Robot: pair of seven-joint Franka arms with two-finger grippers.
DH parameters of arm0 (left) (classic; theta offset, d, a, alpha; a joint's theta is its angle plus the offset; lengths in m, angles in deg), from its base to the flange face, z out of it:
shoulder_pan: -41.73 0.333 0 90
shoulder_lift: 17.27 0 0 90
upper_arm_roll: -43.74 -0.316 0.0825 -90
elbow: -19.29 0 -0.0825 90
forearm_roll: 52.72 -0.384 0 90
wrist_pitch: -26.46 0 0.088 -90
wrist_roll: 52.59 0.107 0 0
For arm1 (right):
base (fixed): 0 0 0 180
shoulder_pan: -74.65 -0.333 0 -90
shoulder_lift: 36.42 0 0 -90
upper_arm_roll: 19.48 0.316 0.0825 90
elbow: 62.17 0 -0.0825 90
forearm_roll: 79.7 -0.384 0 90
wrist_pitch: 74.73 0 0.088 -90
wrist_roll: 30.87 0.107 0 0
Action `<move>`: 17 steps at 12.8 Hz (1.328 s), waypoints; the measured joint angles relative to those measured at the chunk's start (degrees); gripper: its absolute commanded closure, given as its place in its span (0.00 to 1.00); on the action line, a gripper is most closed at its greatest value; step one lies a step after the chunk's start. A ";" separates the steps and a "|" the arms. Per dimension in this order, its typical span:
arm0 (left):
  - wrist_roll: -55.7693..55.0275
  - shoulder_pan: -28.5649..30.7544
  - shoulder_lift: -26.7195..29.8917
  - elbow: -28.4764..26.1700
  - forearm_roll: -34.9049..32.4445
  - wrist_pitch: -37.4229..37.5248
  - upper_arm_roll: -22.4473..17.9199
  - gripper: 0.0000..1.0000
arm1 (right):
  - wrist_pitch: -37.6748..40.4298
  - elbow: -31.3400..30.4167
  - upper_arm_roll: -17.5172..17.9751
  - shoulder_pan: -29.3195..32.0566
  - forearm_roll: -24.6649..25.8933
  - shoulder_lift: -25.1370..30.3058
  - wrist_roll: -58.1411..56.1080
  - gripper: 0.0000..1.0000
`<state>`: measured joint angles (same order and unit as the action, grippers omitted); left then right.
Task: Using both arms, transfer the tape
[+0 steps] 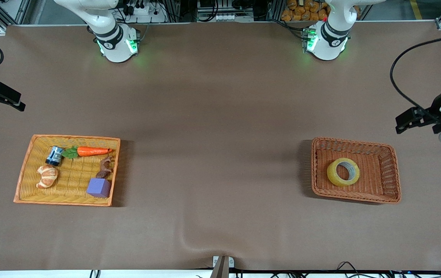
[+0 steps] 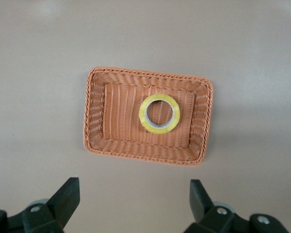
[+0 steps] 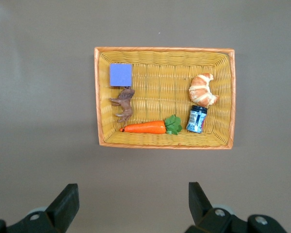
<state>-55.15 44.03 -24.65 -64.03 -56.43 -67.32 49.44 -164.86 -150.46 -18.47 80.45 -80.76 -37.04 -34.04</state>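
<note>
The tape (image 1: 334, 174), a yellowish roll with a grey-white core, lies flat in a brown wicker basket (image 1: 353, 143) toward the left arm's end of the table. It also shows in the left wrist view (image 2: 159, 130), inside the basket (image 2: 94, 116). My left gripper (image 1: 402, 122) is open and empty, up in the air over bare table beside the basket; its jaws stand wide apart in the left wrist view (image 2: 134, 187). My right gripper (image 1: 16, 102) is open and empty, high over bare table at the right arm's end, and also shows in the right wrist view (image 3: 133, 191).
A yellow wicker tray (image 1: 70, 138) at the right arm's end holds a croissant toy (image 1: 46, 176), a carrot (image 1: 93, 151), a blue can (image 1: 54, 155), a purple block (image 1: 99, 187) and a brown animal figure (image 1: 106, 168). The tray also shows in the right wrist view (image 3: 165, 51).
</note>
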 measured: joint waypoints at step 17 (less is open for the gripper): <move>-0.02 -2.34 11.72 -10.42 2.63 2.11 -2.34 0.00 | 0.17 0.15 0.65 -0.93 -0.40 -0.01 -0.72 0.00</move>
